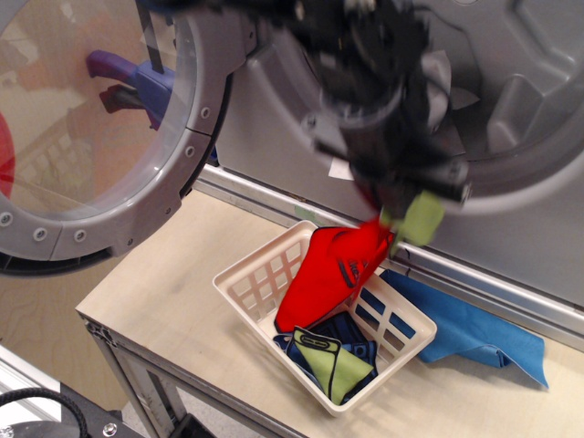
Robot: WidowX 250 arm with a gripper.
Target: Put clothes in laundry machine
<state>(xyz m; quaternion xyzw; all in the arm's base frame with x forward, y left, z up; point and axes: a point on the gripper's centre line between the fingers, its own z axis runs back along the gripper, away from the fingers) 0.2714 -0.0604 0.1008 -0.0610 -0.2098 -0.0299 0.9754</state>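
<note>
My gripper (398,208) is motion-blurred and lifted in front of the lower rim of the laundry machine (529,155). It is shut on a red garment (330,272) that hangs down to the left, its lower end still over the basket. A lime-green piece (422,219) hangs at the gripper too. A lime-green cloth with black trim (330,361) and a blue cloth (352,330) lie in the basket. A grey cloth (440,75) shows in the drum, mostly hidden by my arm.
The white lattice basket (245,285) stands on the wooden table (155,292) below the drum opening. A blue cloth (474,330) lies on the table to its right. The round windowed door (100,137) stands open at the left.
</note>
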